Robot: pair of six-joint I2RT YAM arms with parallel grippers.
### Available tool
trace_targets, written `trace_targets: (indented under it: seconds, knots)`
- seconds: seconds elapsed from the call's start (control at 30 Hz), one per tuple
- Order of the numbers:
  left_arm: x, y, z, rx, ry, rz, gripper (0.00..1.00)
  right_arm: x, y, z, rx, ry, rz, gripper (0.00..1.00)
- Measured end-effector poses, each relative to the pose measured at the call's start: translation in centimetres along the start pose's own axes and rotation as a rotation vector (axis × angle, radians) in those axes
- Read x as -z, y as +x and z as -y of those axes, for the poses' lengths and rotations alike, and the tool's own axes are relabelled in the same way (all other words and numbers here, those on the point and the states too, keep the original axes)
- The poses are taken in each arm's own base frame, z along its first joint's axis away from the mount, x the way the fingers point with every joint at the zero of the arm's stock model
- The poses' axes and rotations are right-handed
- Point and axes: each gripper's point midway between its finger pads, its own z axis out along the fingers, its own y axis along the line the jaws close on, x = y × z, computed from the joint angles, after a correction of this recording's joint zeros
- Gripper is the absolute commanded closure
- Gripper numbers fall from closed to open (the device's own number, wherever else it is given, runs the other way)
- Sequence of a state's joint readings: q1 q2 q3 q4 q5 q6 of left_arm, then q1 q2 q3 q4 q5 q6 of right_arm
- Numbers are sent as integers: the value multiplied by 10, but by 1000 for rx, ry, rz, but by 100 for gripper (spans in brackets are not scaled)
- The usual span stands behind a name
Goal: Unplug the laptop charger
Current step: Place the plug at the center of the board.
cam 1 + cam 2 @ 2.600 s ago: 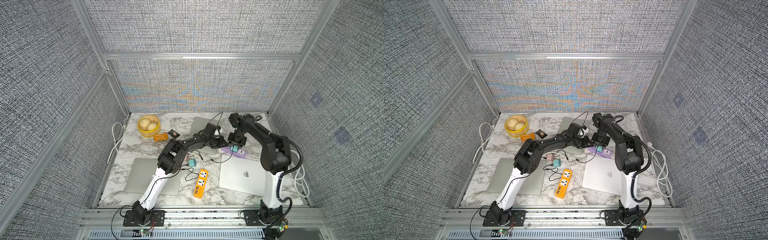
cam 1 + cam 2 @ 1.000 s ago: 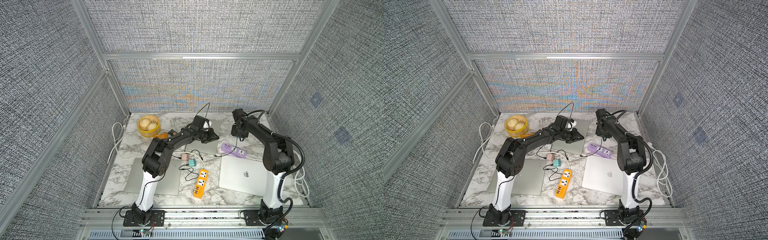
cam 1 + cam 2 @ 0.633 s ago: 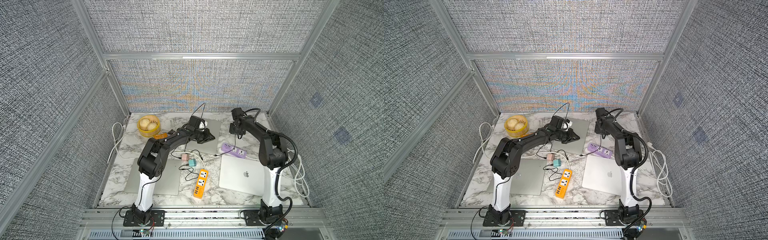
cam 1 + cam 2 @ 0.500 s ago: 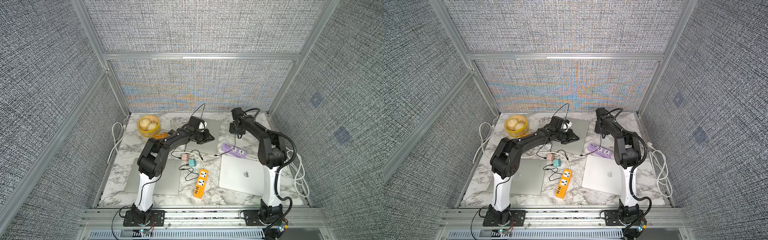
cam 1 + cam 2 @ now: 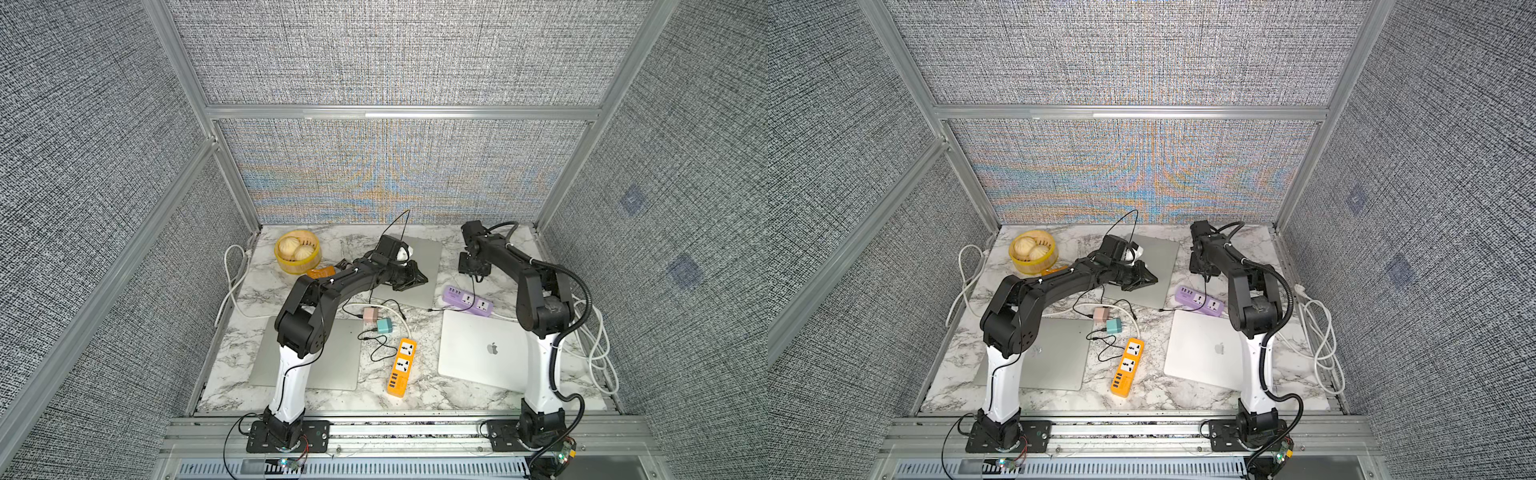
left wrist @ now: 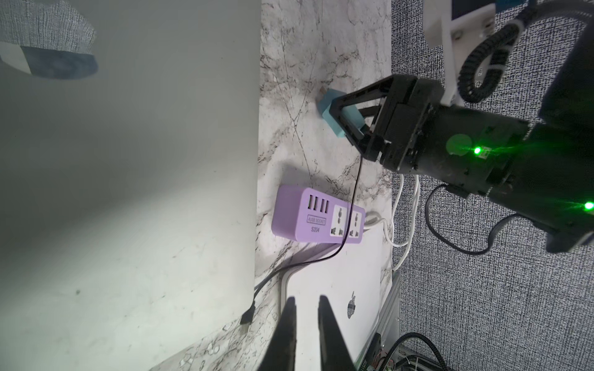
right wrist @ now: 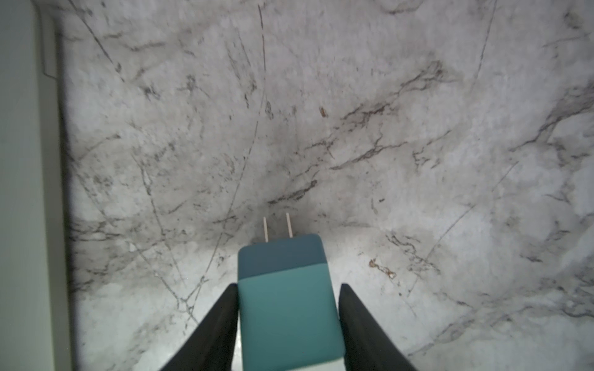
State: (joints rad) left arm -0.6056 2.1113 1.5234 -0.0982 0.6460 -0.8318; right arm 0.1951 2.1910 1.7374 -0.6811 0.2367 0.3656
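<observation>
Across the marble table [image 5: 232,361] three closed laptops are lying. The rear laptop [image 5: 428,253] is sitting under the left pincer [image 6: 305,300], which is hovering shut and holding nothing. Beside that laptop the right pincer [image 5: 473,270] is reaching down beyond the purple power strip [image 5: 467,298], its fingers flanking the teal laptop charger [image 7: 286,305]. They are standing partly apart, and whether they are gripping it I cannot tell. The charger is sitting apart from the strip, its two prongs [image 7: 278,228] showing bare. Its black cable [image 6: 352,199] is trailing across the strip, and the plug [image 6: 247,318] is lying by the rear laptop's edge.
</observation>
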Motion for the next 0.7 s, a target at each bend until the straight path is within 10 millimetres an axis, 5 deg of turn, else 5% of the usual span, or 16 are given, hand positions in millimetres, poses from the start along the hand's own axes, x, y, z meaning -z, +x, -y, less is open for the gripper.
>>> trace_targets:
  seconds: [0.4,0.57,0.7]
  knots:
    - [8,-3,9,-18,8,23,85,29,-8,6,-7,-5,36,20]
    - [14,-6,15,-36,11,39,85,48,-3,6,-12,-52,65,18]
    - [17,-3,15,-38,5,42,85,42,-1,-10,-9,-138,49,18]
